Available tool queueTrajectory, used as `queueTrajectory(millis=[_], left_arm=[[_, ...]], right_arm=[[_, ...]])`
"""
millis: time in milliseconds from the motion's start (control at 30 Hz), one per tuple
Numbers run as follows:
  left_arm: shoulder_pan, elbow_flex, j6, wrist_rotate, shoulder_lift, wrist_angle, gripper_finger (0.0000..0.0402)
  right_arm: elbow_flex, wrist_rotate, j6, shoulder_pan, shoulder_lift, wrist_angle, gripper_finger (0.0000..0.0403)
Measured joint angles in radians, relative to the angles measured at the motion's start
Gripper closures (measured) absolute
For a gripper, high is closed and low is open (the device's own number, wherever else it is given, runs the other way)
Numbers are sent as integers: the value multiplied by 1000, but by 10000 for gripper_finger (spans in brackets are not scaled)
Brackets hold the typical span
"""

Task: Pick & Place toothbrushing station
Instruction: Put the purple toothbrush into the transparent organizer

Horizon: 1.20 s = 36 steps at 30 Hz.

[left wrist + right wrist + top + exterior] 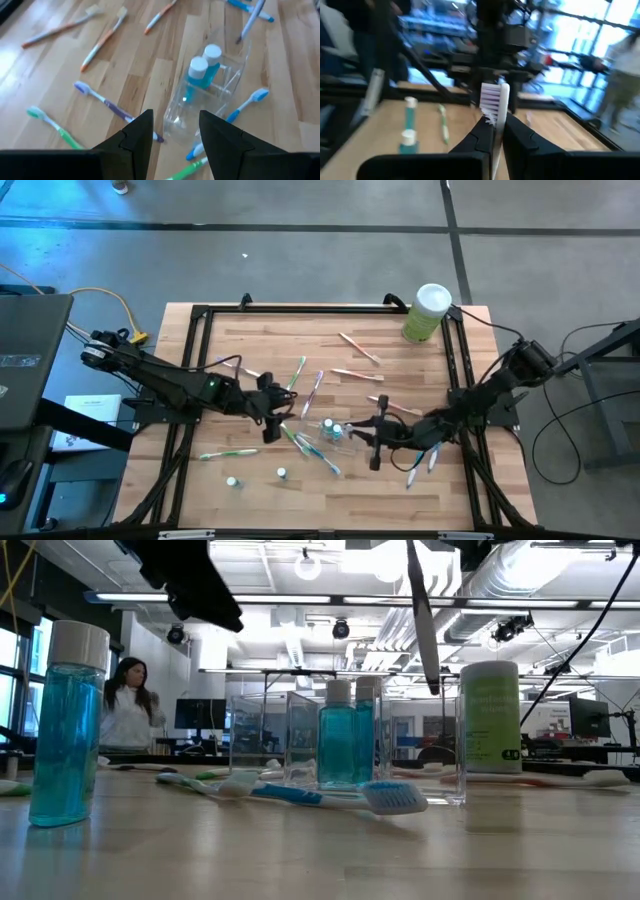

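Note:
The toothbrushing station's clear plastic holder [337, 432] stands mid-table with two teal bottles [204, 70] in it. Toothbrushes lie loose around it, among them a green one [228, 452], a blue one [330, 797] and a tan one [358, 347]. My right gripper [495, 122] is just right of the holder, level and shut on a toothbrush with a white-and-purple head [495, 96]. My left gripper [176, 125] hovers open just left of the holder, pointing down at it, with nothing between its fingers. My right gripper pinches the toothbrush's neck [498, 117] just below the head between its two fingers. The fingers come in level from the table's right and lie across the brush. The brush is lifted clear and stands nearly upright, head up, its handle [424, 630] hanging down over the holder.
A tall pale-green canister [428, 312] with a white lid stands at the far right corner. Two small teal bottles [232, 480] [282, 473] stand near the front edge. A black frame [200, 315] rims the table. A person [125, 705] is in the room beyond.

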Motion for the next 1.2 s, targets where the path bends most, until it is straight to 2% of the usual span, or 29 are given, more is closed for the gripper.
queueTrajectory(millis=[100, 233, 433, 500, 767, 900, 1033, 1200], left_arm=[[0, 0, 1, -2, 0, 26, 247], [-10, 0, -4, -3, 0, 39, 247], [-26, 0, 6, -3, 38, 134, 247], [-33, 1, 6, -2, 67, 159, 247], [-35, 0, 4, 1, 148, 204, 247], [-35, 0, 3, 0, 142, 232, 247], [-42, 0, 9, -1, 140, 234, 247], [-42, 0, 12, -1, 140, 233, 247]], right_arm=[[-65, -73, -13, -18, 13, 148, 389], [-127, -72, 5, -39, 54, 249, 389], [-140, -62, 112, -59, 128, 295, 389], [-140, -31, 192, -62, 129, 273, 388], [-139, 44, 298, -72, 129, 136, 374], [-139, 32, 358, -91, 129, 75, 365], [-139, -6, 423, -112, 129, 58, 340], [-139, -124, 480, -153, 120, 51, 270]])
